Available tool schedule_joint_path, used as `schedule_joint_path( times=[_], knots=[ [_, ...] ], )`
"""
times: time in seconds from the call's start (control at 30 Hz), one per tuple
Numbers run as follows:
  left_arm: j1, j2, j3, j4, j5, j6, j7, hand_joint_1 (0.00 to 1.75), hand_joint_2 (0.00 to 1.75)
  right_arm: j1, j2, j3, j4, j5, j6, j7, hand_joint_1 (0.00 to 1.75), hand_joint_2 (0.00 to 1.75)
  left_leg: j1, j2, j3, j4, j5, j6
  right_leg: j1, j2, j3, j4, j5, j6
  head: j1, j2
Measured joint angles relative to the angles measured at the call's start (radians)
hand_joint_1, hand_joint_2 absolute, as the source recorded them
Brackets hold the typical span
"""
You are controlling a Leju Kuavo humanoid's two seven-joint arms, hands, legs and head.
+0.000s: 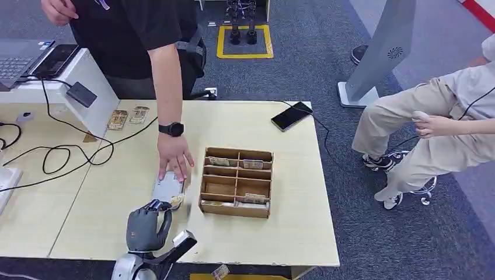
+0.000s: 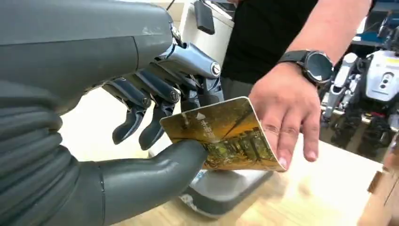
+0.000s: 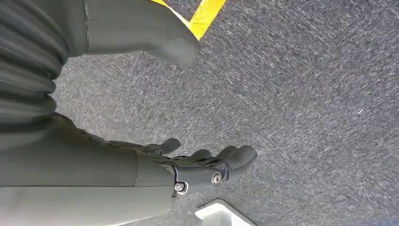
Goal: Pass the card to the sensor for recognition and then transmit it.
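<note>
The card (image 2: 226,136) is yellow-gold with a dark, mottled print and a small white arrow and characters near one edge. In the middle of the left wrist frame it sits tilted, pinched by the left hand (image 2: 155,117) with the thick thumb pressed on its face. A person's hand (image 2: 287,113) is beyond its far edge. Just below it lies the sensor (image 2: 226,188), a flat grey-white pad on the bench (image 2: 324,188), in the lower centre of the frame.
</note>
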Motion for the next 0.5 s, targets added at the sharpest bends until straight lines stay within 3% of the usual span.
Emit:
schedule_joint_path(
  times=[0.5],
  knots=[
    [-0.003, 0.000, -0.005, 0.044, -0.008, 0.000, -0.001, 1.45, 1.75, -0.001, -0.004, 0.000, 0.006, -0.004, 0.000, -0.002, 0.00, 1.75, 0.000, 0.000, 0.002, 0.000, 0.000, 0.000, 0.000, 0.000, 0.002, 0.000, 0.000, 0.000, 0.000, 0.000]
  ],
)
